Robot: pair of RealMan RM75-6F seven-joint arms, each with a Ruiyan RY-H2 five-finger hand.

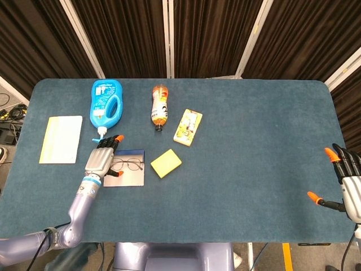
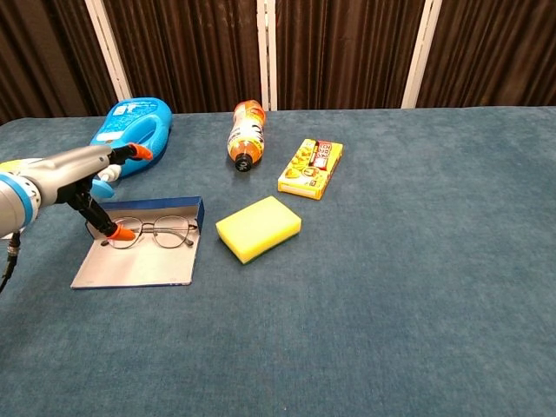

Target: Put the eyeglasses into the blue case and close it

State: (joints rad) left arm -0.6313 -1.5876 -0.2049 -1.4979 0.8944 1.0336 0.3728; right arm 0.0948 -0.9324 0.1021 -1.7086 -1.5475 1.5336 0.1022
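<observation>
The left hand (image 2: 82, 178) hovers over the left end of the open blue case (image 2: 139, 261), its fingers spread apart and holding nothing; one orange fingertip (image 2: 123, 233) reaches down beside the left lens, though actual contact cannot be judged. The eyeglasses (image 2: 161, 233) lie released in the case, near its raised far wall, with their long axis running from 9 to 3 o'clock across the table and the lenses side by side. The case lies flat and unclosed, its lid spread toward the robot.

At 3 o'clock from the case sits a yellow sponge (image 1: 166, 163). At 12 o'clock lies a blue detergent bottle (image 1: 105, 105), its spout pointing toward the case. At 1 o'clock an orange drink bottle (image 1: 159, 106) lies on its side, and a yellow snack box (image 1: 187, 127) is just right of it. At 10 o'clock rests a pale yellow pad (image 1: 61, 139).

The right hand (image 1: 347, 183) hangs at the table's right edge, well apart from everything, fingers splayed and empty.

All of it lies on a teal cloth-covered table (image 1: 254, 141), backed by dark pleated curtains (image 1: 208, 34) with pale upright bars.
</observation>
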